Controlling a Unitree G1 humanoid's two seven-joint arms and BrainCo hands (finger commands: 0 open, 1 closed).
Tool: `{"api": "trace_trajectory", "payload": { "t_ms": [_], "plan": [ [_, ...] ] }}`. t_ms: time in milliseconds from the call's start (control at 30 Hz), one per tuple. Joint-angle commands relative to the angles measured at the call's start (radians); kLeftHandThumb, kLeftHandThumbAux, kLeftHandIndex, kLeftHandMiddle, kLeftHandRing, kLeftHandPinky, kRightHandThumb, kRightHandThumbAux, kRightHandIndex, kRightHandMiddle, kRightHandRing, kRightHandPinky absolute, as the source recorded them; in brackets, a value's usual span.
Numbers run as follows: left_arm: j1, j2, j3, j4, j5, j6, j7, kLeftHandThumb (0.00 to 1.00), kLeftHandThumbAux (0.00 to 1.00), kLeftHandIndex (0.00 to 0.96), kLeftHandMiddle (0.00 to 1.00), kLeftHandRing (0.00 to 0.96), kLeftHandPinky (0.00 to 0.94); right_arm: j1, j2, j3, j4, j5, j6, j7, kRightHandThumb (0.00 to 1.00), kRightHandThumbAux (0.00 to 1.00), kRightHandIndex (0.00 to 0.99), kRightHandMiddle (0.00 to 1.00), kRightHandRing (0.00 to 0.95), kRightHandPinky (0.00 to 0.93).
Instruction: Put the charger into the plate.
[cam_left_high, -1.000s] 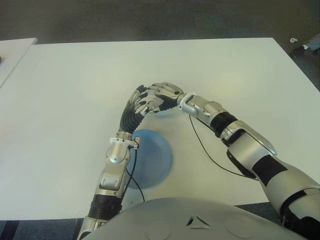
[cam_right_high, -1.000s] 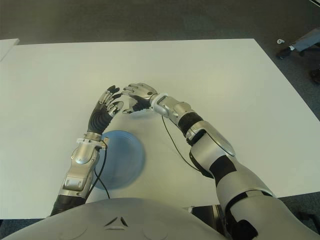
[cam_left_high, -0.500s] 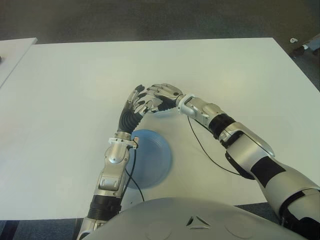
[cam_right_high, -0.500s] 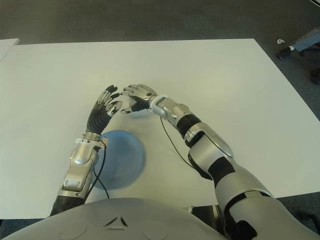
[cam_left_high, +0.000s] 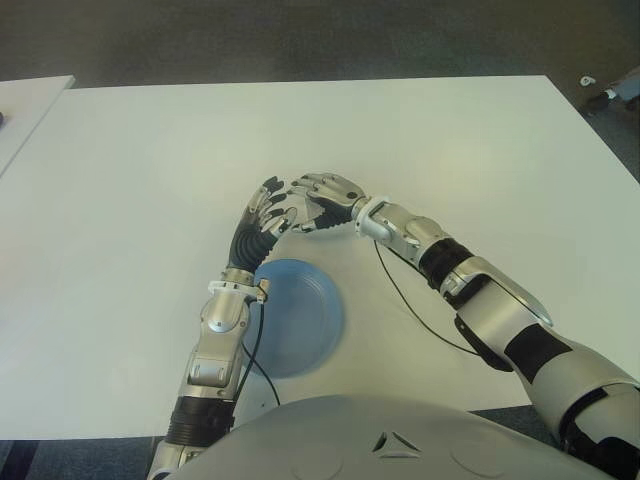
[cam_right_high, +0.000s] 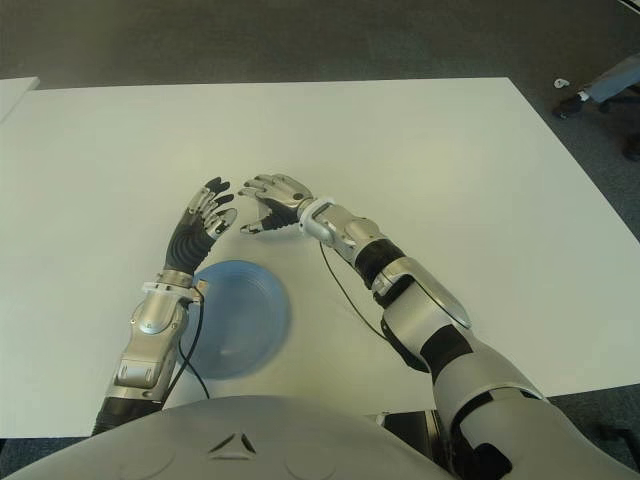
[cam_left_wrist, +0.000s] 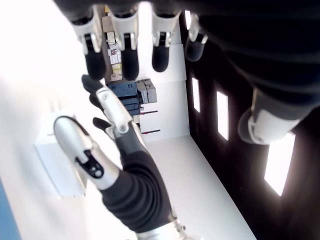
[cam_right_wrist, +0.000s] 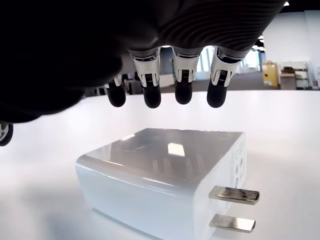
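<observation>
Lying flat on the white table (cam_left_high: 450, 140), a white charger (cam_right_wrist: 165, 185) sits directly under the right hand (cam_left_high: 322, 192), whose fingers (cam_right_wrist: 182, 82) arch open above it without touching, apparently ready to close. The left hand (cam_left_high: 266, 207) stands just beside, fingers spread and empty, with the blue plate (cam_left_high: 305, 318) near its wrist.

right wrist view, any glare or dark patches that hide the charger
Right wrist view: the charger is sharp and lit, with a small bright reflection on its top face; the right hand above is in deep shadow at the palm, only its fingers clear. Left wrist view: the white table is washed out by glare.
</observation>
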Motion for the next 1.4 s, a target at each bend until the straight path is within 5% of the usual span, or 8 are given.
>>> {"api": "trace_trajectory", "payload": {
  "t_ms": [33, 1400],
  "plan": [
    [-0.003, 0.009, 0.000, 0.018, -0.007, 0.008, -0.021, 0.000, 0.538, 0.000, 0.119, 0.154, 0.196, 0.033, -0.025, -0.007, -0.039, 0.007, 0.024, 0.029, 0.382, 0.187, 0.000, 0.000, 0.000, 0.000],
    [-0.027, -0.012, -0.018, 0.031, 0.006, 0.000, -0.017, 0.000, 0.518, 0.000, 0.173, 0.198, 0.222, 0.070, -0.122, -0.043, -0.163, 0.010, 0.038, 0.111, 0.406, 0.150, 0.000, 0.000, 0.000, 0.000]
  ]
}}
